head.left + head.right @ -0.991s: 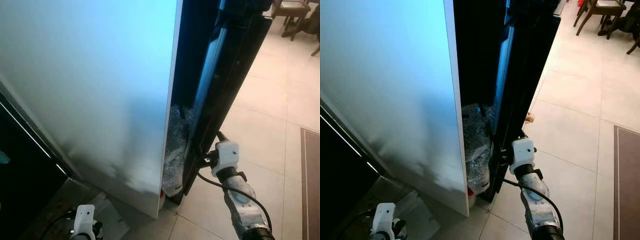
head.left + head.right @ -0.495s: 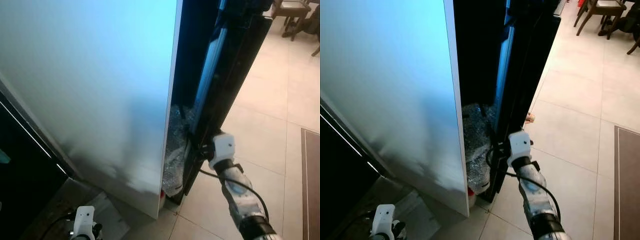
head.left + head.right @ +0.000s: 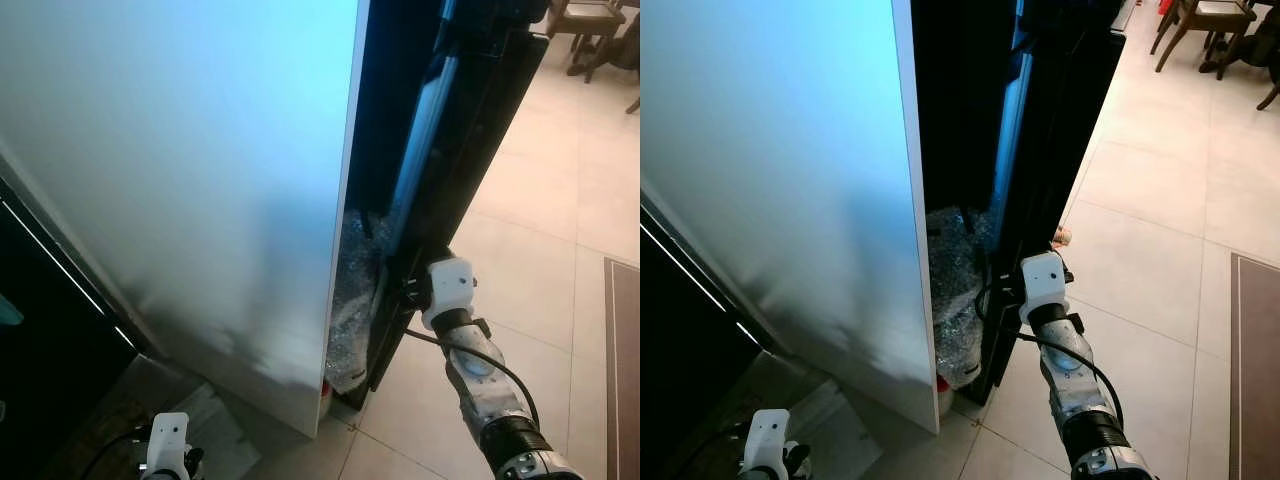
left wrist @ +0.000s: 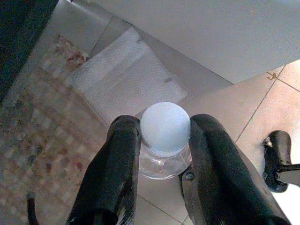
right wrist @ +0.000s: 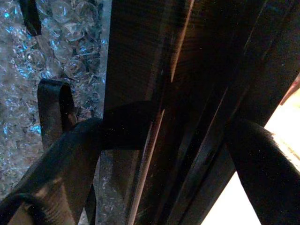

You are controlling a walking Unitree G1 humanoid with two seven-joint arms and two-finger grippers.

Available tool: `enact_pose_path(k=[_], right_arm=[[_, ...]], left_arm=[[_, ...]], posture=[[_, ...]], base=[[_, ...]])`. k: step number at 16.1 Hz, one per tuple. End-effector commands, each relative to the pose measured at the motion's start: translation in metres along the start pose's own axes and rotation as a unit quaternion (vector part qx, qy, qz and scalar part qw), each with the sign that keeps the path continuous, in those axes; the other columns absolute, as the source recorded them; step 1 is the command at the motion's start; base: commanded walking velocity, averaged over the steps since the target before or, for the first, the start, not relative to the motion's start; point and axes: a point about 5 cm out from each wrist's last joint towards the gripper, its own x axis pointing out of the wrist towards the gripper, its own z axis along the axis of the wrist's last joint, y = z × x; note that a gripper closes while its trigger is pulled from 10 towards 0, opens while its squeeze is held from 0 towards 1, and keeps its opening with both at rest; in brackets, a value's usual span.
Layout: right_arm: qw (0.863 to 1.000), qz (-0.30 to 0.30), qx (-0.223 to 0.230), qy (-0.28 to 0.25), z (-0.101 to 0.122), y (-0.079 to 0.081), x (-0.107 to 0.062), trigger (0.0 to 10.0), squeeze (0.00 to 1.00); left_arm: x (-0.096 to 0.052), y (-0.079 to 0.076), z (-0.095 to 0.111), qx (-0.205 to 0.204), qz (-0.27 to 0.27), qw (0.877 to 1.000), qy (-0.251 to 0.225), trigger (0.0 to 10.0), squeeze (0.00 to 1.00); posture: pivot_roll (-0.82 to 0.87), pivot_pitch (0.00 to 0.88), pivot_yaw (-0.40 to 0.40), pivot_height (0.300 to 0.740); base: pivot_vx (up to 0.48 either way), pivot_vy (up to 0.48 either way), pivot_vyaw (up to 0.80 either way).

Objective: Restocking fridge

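1. The fridge door (image 3: pixel 440 180), a tall black slab, runs from the top centre of the left eye view down to just right of centre, standing edge-on beside a broad pale blue-white panel (image 3: pixel 180 150) that takes up the left half of the frame.
2. The right gripper (image 5: pixel 159 140) sits at the door's lower edge, right of centre in the eye views — its two black fingers (image 5: pixel 70 154) straddle the dark edge, one on each side, spread wide around it.
3. In the narrow gap between panel and door, low in the frame, a mass of bubble wrap (image 3: pixel 350 300) shows, clear and crinkled.
4. The left gripper (image 4: pixel 161 159) hangs at the bottom left of the eye views, its fingers closed on a clear bottle (image 4: pixel 165 140) with a pale blue cap (image 4: pixel 165 127) — the cap sits between the two pads.
5. Below the bottle lies a sheet of bubble wrap on the floor.
6. Pale floor tiles (image 3: pixel 1140 260) fill the right side; chair legs (image 3: pixel 1200 25) stand at the upper right corner.
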Motion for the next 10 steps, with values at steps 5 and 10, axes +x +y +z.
enact_pose_path(k=[5, 10], right_arm=[[0.997, -0.074, -0.013, 0.020, -0.010, -0.021, -0.006, 10.0, 0.00], [0.989, -0.137, -0.034, 0.037, -0.016, -0.041, -0.013, 10.0, 0.00]], left_arm=[[-0.001, 0.000, -0.004, 0.001, 0.002, 1.000, 0.005, 10.0, 0.00], [-0.001, 0.000, -0.002, 0.002, 0.002, 1.000, 0.002, 10.0, 0.00]], posture=[[-0.09, 0.068, 0.000, 0.740], [-0.09, 0.064, 0.001, 0.740]], base=[[0.000, 0.000, 0.00], [0.000, 0.000, 0.00]])
